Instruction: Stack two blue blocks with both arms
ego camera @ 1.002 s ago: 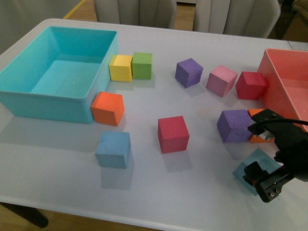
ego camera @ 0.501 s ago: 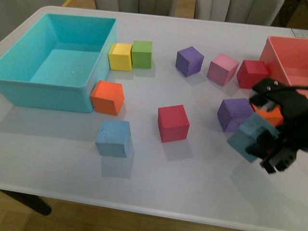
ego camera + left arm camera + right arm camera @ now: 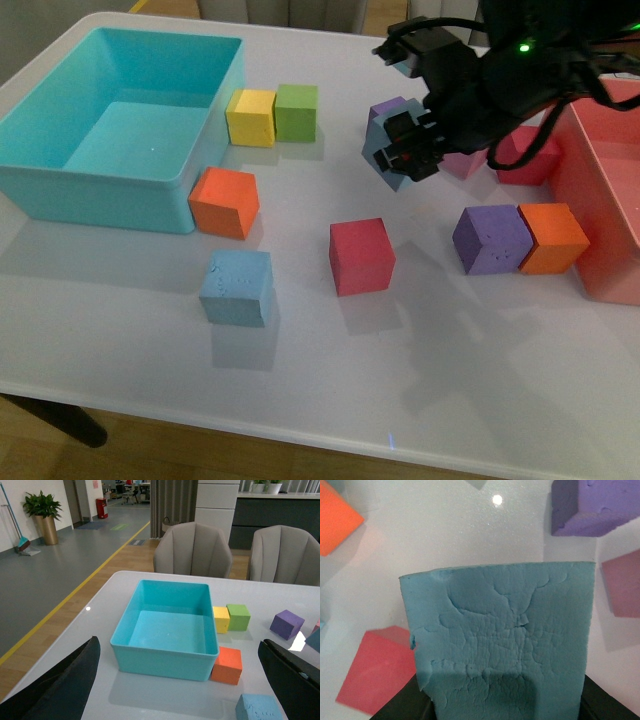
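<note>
- Hovering at twelve o'clock from the red cube [image 3: 361, 256], the right gripper [image 3: 405, 140] clamps the held blue block [image 3: 383, 165]. The resting blue block [image 3: 237, 287] lies at six o'clock from the orange cube [image 3: 224, 201].
- Left wrist view: the left gripper [image 3: 180, 650] is spread wide and holds nothing.
- Right wrist view: the held blue block [image 3: 500, 645] fills the lower middle of the frame.

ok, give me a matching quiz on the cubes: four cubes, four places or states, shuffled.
Things:
1. far blue block
2. near blue block
3. yellow cube
4. orange cube on the right

Places or states:
a. beside the green cube
b. beside a purple cube
c. held in the right gripper, above the table
d. alone, nearest the front edge

Pairs: 1-c, 2-d, 3-a, 4-b
</note>
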